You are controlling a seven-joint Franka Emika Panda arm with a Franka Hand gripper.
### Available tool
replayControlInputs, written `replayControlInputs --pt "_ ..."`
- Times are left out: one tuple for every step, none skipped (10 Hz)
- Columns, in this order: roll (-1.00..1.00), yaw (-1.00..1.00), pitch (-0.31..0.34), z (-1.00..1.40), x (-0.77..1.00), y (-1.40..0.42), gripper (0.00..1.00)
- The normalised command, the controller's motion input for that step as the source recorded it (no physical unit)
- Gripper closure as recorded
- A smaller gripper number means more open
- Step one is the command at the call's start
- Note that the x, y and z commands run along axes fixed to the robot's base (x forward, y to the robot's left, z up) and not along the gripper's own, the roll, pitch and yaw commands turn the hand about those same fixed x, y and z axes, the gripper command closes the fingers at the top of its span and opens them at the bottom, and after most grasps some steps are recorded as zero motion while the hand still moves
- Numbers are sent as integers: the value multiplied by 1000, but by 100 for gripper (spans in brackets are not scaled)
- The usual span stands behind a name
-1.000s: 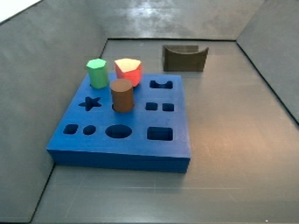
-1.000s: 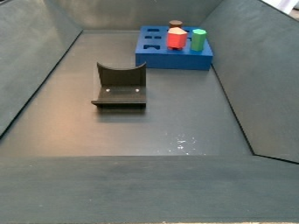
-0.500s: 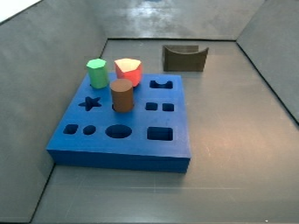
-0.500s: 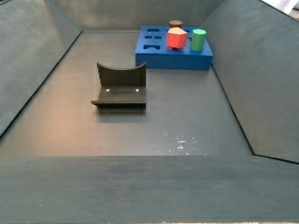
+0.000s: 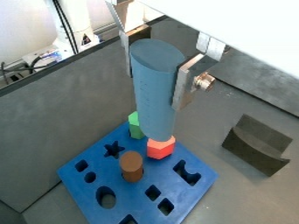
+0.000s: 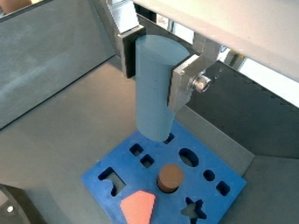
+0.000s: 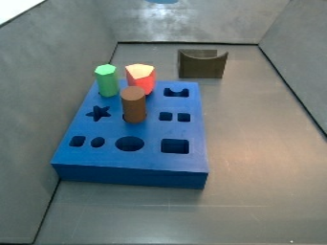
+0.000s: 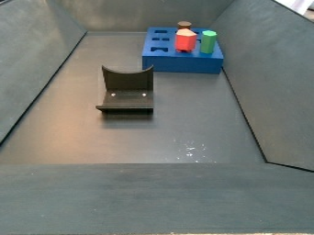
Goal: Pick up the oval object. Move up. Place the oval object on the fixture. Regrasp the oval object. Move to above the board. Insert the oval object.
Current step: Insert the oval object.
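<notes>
Wrist and side views, arm high over the work area. In both wrist views I see the gripper [image 5: 155,63] clamped on the oval object [image 5: 153,92], its silver fingers [image 6: 187,77] pressing the peg's upper part while the pale grey-blue body hangs upright, free end down, over the board [image 5: 201,179]. Neither side view shows the gripper, and only the peg's lower end shows at the top edge of one, so I judge the arm to be held well above the floor. The fixture [image 8: 125,92] stands empty, well apart from the board in both side views, with nothing in its notch. On the board [image 7: 128,165] stand a brown cylinder [image 7: 134,105], a green hexagonal peg [image 7: 106,80] and a red piece [image 7: 141,77]; the oval hole [image 7: 130,144] at the board's near edge is open. From this I read the pick-up, fixture placement and regrasp as done, and the move to above the board as reached or nearly so. What remains is to line the peg over the oval hole, lower it in, and release.
</notes>
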Motion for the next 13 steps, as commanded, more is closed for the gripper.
replayControlInputs --pt "-117 9 0 -369 51 0 100" --pt "-187 0 0 -500 137 -26 100" --pt "-271 0 10 -509 143 -163 100" --pt "-293 -17 0 -460 171 -254 100" --pt "-250 -74 -6 -537 166 -391 100" --pt "-137 -60 -83 -597 254 -526 100" --pt "-33 0 -146 -623 231 -557 100" --pt "-81 -94 -199 -700 200 -514 100" --pt "-99 -377 -181 -646 237 -377 100" --pt "-140 -394 -150 -603 317 -274 100" --pt "-149 -26 -46 -563 11 0 100" --pt "-91 57 -97 -463 -309 74 100" --pt "-170 3 -136 -397 -449 166 100"
